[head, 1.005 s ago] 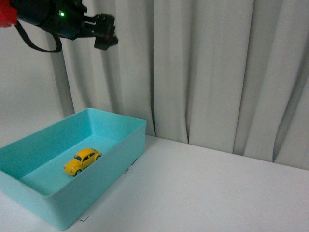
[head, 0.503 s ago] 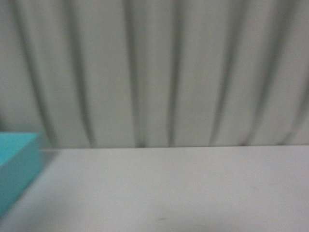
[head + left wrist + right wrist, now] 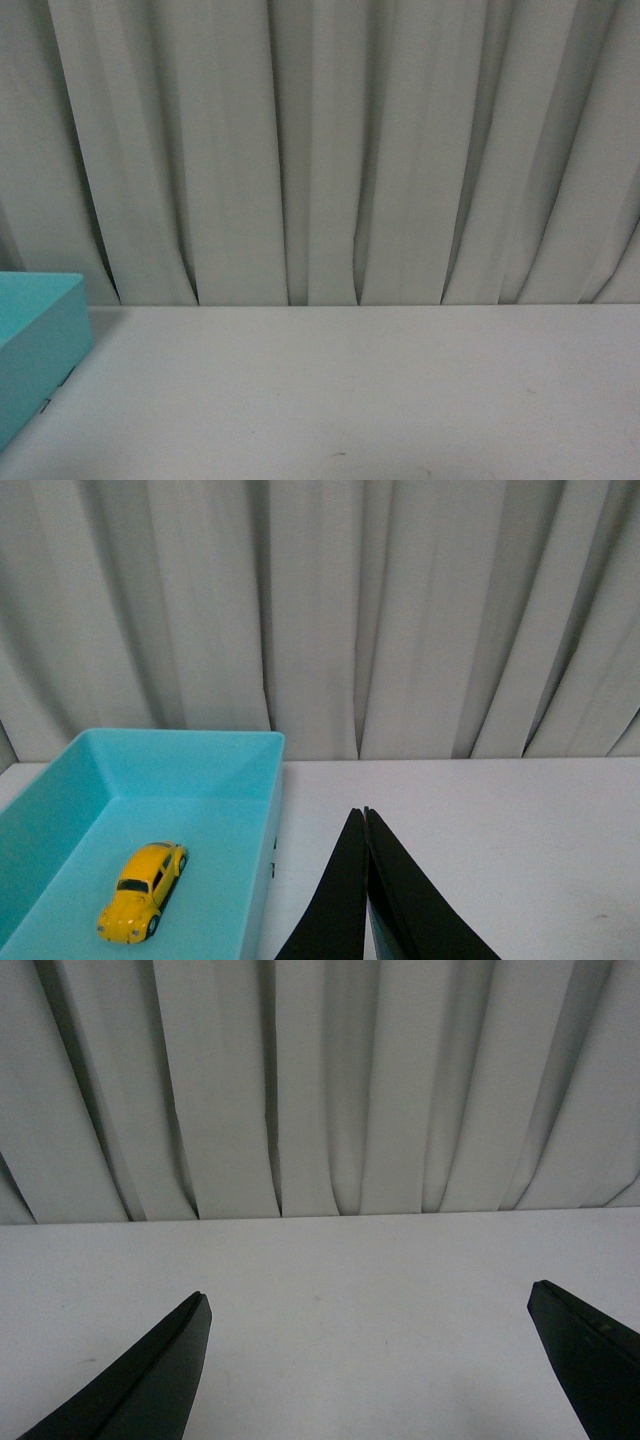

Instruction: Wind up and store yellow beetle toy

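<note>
You are looking at what appears to be the closing stage of the job. The teal bin (image 3: 180, 760) is sitting toward the left of the table. The left gripper (image 3: 364, 812) is hanging over the tabletop outside the bin, its two black fingers pressed together on nothing. The right gripper (image 3: 367, 1290) is hovering above bare table with its fingers spread wide and empty. The yellow beetle toy (image 3: 142, 890) is resting on its wheels on the bin's floor, clear of every wall. Storing seems done; whether the toy has been wound cannot be told from here. The next move is probably calling for little more than holding both arms clear, or, if winding is outstanding, a fresh reach down into the bin by the left arm.

A pale grey curtain (image 3: 320, 150) is hanging in soft vertical pleats behind everything. The table (image 3: 350, 400) is showing a flat, matte white surface with faint specks. The bin is looking like smooth plastic: shallow, rectangular, thin straight walls. The gripper fingers are tapering to dull black points. The toy is gleaming, rounded and dark-windowed, likely slick to pinch.
</note>
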